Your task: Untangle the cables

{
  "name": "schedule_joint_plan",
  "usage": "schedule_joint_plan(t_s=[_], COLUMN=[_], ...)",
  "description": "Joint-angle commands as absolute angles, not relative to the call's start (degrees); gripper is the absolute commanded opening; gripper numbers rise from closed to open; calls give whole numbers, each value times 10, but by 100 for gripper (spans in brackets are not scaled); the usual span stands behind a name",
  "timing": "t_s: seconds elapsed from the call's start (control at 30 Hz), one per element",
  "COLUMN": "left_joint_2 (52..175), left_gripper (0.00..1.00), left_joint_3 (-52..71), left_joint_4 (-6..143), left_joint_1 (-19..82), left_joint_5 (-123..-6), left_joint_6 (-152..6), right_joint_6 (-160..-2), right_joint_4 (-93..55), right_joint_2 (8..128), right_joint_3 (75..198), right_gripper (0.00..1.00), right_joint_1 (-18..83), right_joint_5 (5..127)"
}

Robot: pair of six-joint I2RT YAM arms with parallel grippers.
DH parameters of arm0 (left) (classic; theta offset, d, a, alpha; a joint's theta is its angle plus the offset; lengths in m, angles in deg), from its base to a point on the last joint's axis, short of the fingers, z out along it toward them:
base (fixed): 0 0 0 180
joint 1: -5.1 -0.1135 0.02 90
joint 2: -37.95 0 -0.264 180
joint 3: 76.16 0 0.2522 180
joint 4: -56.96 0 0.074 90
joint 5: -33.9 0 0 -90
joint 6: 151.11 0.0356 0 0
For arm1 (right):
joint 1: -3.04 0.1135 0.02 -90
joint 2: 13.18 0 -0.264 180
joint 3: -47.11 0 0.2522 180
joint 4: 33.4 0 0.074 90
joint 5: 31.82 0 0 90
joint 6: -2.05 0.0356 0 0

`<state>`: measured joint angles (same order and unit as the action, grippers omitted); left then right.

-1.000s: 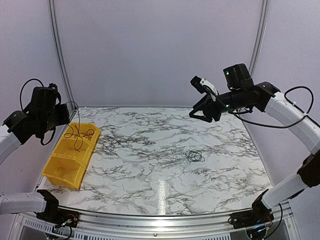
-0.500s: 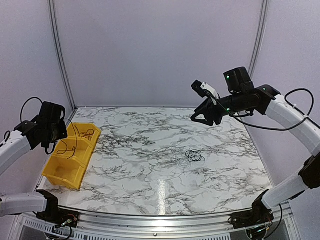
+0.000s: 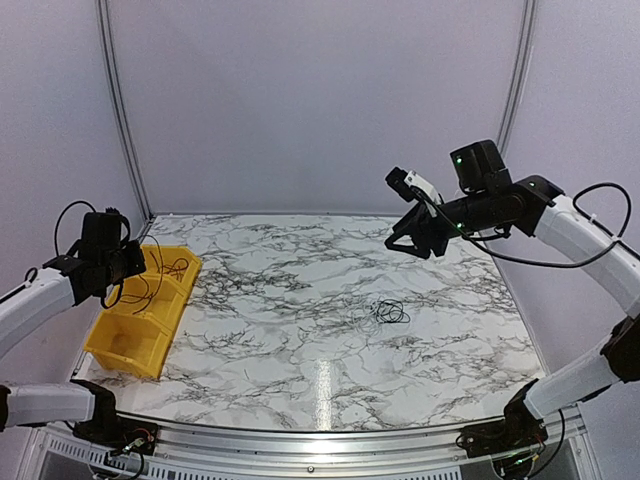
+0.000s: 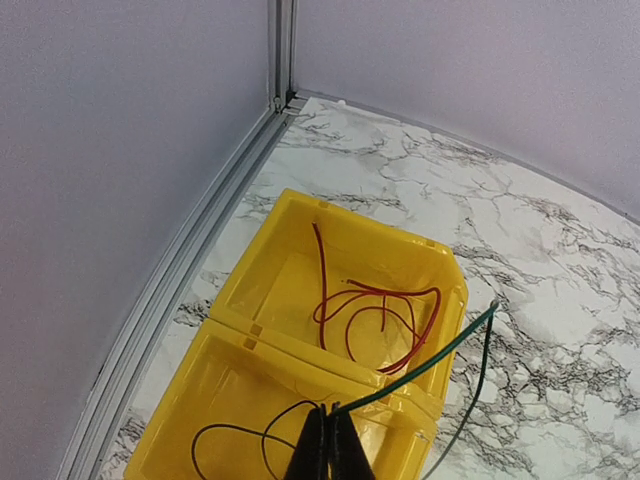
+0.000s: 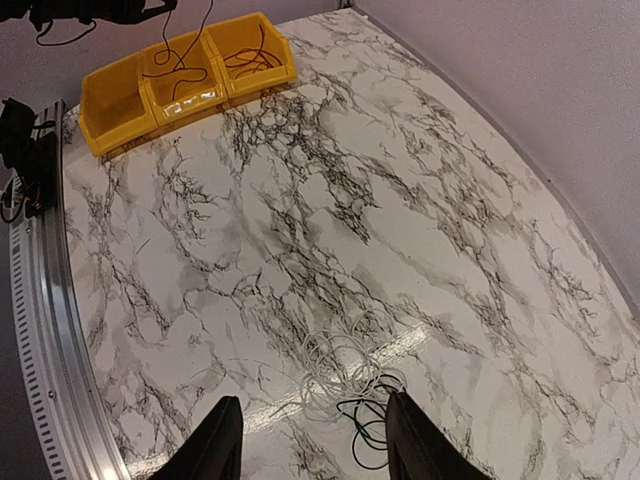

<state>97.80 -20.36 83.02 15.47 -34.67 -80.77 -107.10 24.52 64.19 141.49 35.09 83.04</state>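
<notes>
"Top camera?"
"I log the cable tangle (image 3: 388, 313) on the marble table (image 3: 300, 290), right of centre, well apart from the yellow bin (image 3: 165, 335) at the left edge."
"Left wrist?"
"The left gripper (image 4: 328, 445) is clenched on a green wire (image 4: 440, 355) over the bin. A red cable (image 4: 390, 289) lies in the far compartment and the green wire hangs over the nearer one."
"Right wrist?"
"The right gripper (image 5: 310, 398) is spread, holding nothing, above the tangle."

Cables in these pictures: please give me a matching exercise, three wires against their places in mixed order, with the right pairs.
1. thin red wire
2. thin green wire
3. whitish wire coil

A. on the marble table
B. pinched in the shut left gripper
C. in the far compartment of the yellow plastic bin

Pairs: 1-C, 2-B, 3-A.
</notes>
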Motion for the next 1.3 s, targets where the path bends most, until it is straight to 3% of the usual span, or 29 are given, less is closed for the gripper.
schedule_joint_plan(t_s=[0.0, 0.27, 0.5, 0.67, 0.93, 1.27], left_joint_2=[973, 945, 993, 1010, 1068, 986], left_gripper=[0, 0, 0, 0, 0, 0], left_joint_3=[-234, -252, -245, -250, -262, -305], left_joint_4=[786, 874, 915, 867, 638, 700], left_joint_1=[144, 141, 134, 119, 113, 113], left_joint_5=[-379, -308, -253, -207, -365, -477], left_joint_6=[-809, -888, -934, -914, -837, -851], right_joint_6=[-1073, -1074, -1073, -1074, -1074, -1079], right_joint_4=[241, 240, 240, 241, 240, 237], right_joint_2=[618, 607, 610, 609, 608, 584], right_joint_3=[1408, 1388, 1388, 1385, 1381, 1352], right_gripper=[49, 49, 49, 49, 49, 49], right_joint_1=[357, 357, 357, 357, 357, 356], right_joint_5=[821, 820, 822, 818, 818, 810])
